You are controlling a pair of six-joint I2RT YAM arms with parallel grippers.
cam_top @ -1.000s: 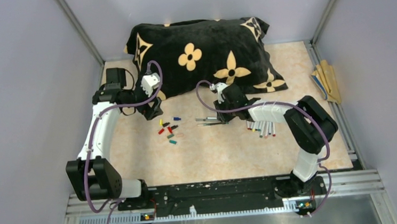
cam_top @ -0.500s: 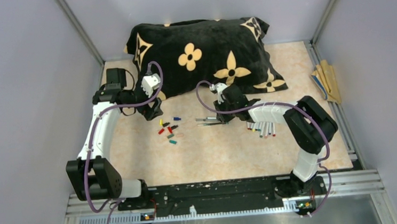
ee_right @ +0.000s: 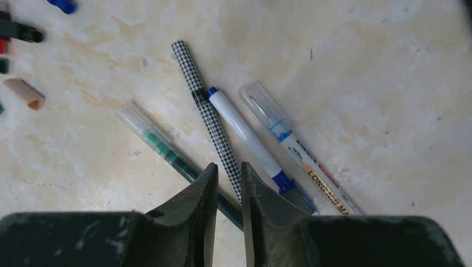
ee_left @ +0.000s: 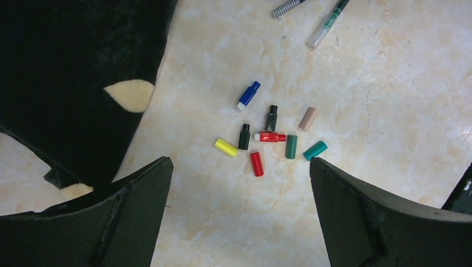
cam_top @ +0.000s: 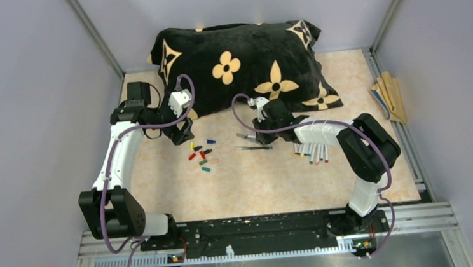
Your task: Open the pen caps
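Under the right tool [ee_right: 228, 167], jaws nearly shut, the checked pen [ee_right: 203, 94] is lying on the table, its long axis pointing up-left toward the loose pen caps [ee_left: 267, 136]. It is angling away from the green pen [ee_right: 161, 144], unlike a second ago. The left tool [ee_left: 239, 167] is hanging wide open over the caps on the table [ee_left: 389, 83]. More pens [cam_top: 312, 153] are lying half hidden under the right arm.

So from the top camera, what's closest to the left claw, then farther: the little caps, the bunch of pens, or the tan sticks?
1. The pen caps, just right of the left gripper.
2. The bunch of pens, in the middle, further right.
3. The tan sticks, at the far right edge.
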